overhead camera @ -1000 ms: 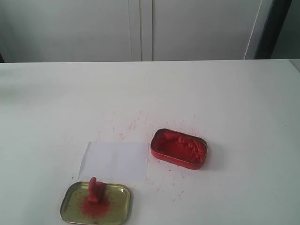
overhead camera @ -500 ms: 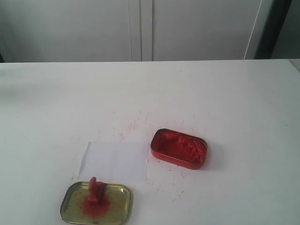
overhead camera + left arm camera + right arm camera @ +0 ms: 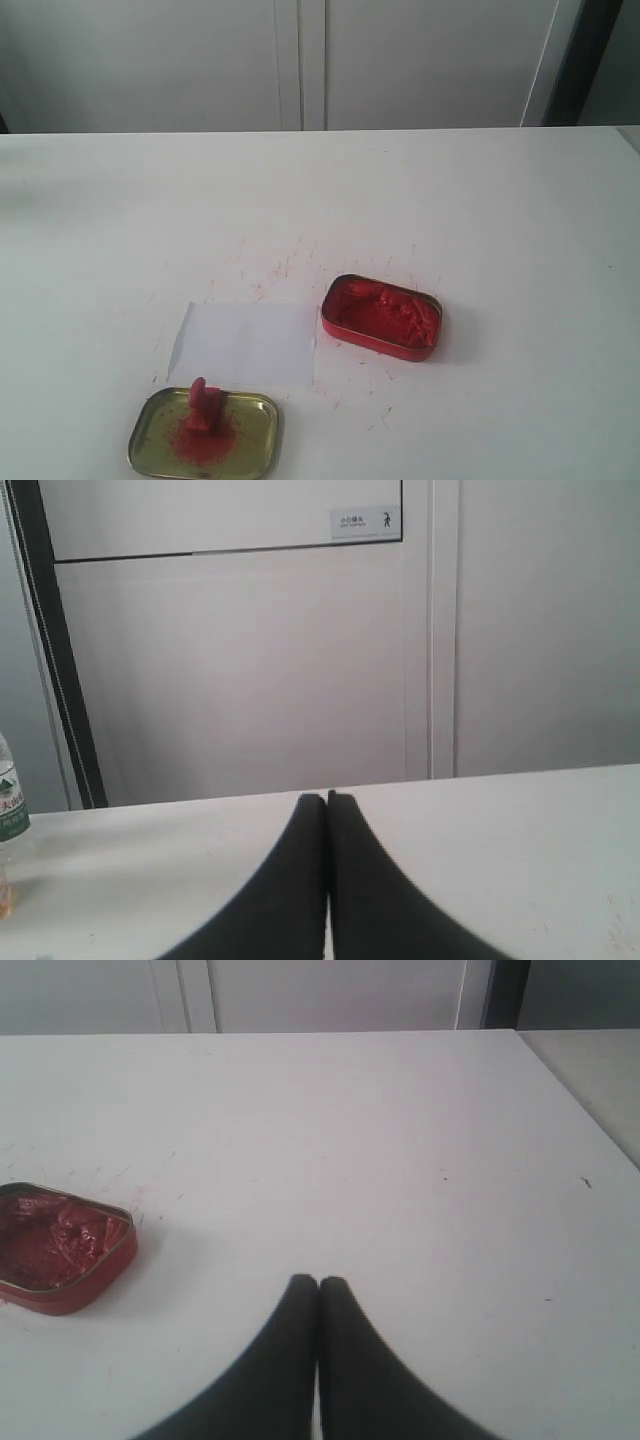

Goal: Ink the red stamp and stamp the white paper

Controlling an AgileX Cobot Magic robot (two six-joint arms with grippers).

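Note:
The red stamp [image 3: 206, 407] lies in the gold tin lid [image 3: 204, 433] among red powder, near the front left of the table. Just behind the lid the white paper [image 3: 245, 344] lies flat on the table. To the right of the paper sits the red tin of red paste [image 3: 381, 315], which also shows in the right wrist view [image 3: 60, 1247]. Neither arm appears in the exterior view. My left gripper [image 3: 327, 798] is shut with nothing in it, above bare table. My right gripper [image 3: 318, 1282] is shut and empty too, some way from the tin.
Red ink specks [image 3: 280, 265] dot the table behind the paper and tin. A plastic bottle [image 3: 8, 825] stands at the table's edge in the left wrist view. White cabinet doors [image 3: 300, 60] rise behind the table. The table's right edge [image 3: 575, 1100] shows in the right wrist view.

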